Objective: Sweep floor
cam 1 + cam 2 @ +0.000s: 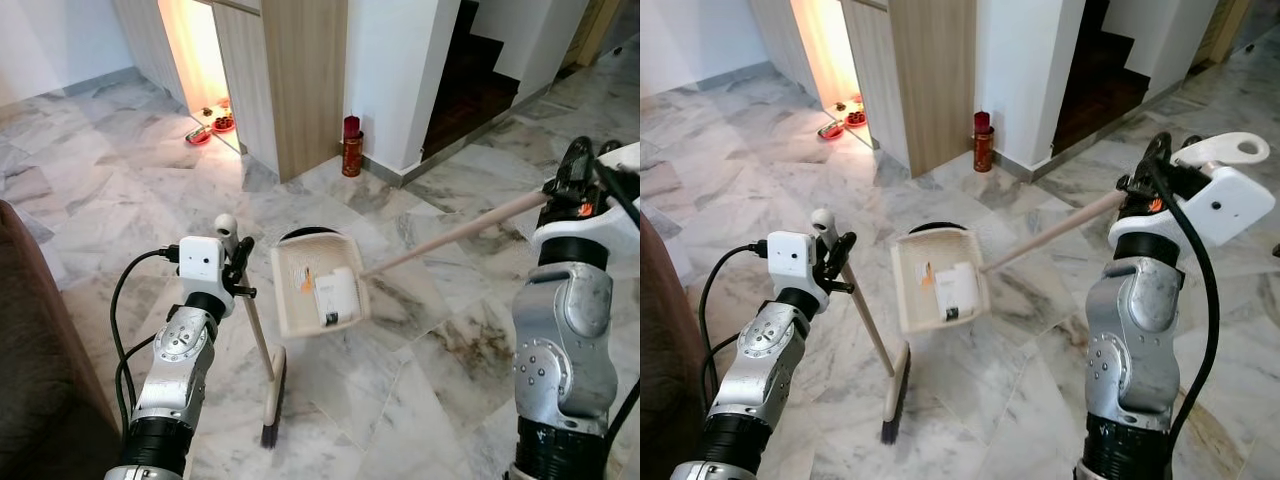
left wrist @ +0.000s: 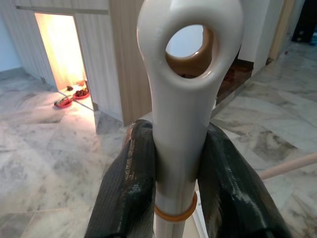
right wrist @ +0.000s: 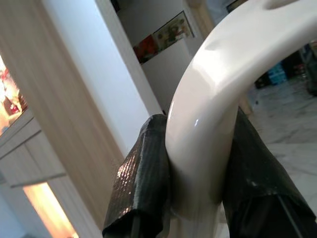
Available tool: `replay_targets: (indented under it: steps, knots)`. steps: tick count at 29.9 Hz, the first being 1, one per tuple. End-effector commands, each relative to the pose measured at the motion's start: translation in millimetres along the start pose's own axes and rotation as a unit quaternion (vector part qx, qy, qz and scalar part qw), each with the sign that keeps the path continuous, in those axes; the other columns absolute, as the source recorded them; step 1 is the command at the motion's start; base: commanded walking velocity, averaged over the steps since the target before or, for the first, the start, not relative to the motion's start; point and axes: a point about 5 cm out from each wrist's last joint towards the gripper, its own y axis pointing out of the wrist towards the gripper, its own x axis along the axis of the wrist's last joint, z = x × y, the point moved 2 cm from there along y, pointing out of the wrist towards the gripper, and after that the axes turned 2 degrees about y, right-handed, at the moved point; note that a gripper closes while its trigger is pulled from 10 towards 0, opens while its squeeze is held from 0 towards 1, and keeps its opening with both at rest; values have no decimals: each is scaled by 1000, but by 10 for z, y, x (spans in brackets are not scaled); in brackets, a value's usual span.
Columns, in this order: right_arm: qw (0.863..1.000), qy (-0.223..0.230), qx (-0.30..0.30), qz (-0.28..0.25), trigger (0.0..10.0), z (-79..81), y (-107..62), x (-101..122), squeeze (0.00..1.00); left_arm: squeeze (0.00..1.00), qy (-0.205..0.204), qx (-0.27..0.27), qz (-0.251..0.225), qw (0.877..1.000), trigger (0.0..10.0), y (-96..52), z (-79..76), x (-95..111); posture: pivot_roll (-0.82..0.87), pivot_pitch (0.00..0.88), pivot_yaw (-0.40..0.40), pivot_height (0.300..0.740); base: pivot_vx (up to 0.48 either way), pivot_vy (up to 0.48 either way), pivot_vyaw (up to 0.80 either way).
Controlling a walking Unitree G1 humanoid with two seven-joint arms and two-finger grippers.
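- floor (image 1: 420, 390): polished marble-look tile, grey-brown veining, slight sheen
- broom (image 1: 262, 352): pale wood stick, glossy cream plastic cap with hang hole, dark bristles
- dustpan (image 1: 318, 284): matt cream plastic tray, wood handle, glossy plastic end
- paper scrap (image 1: 335, 296): white, flat, lying in the dustpan
- left gripper (image 2: 174, 188), right gripper (image 3: 194, 171): finger pads black, textured, rubbery look
- arms: brushed silver metal, white plastic wrist housings
- cabinet (image 1: 290, 70): light wood-grain panels, matt

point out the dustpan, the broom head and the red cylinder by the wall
dustpan (image 1: 300, 290), left eye view, on its bare inner floor
broom head (image 1: 272, 392), left eye view, on the pale block above the bristles
red cylinder (image 1: 351, 147), left eye view, mid-body
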Motion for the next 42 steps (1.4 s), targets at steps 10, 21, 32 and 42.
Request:
replay_targets:
  steps: [10, 21, 32, 42]
  knots:
    - [993, 72, -90, -39, 10000, -78, 108, 182, 0, 0, 10, -6, -35, 999, 10000, 10, -39, 128, 14, 0, 32, 740, 0, 0, 0]
    - [993, 75, -82, -37, 10000, -94, 146, 201, 0, 0, 9, 15, -33, 999, 10000, 5, 19, 125, 10, 0, 24, 740, 0, 0, 0]
    - [994, 75, -69, -34, 10000, -61, 183, 201, 0, 0, 16, 35, -34, 999, 10000, -4, 82, 129, 12, 0, 14, 740, 347, 0, 0]
    - [994, 75, -68, -30, 10000, -68, 179, 186, 0, 0, 19, 45, -35, 998, 10000, -3, 113, 139, 17, 0, 14, 740, 429, 0, 0]
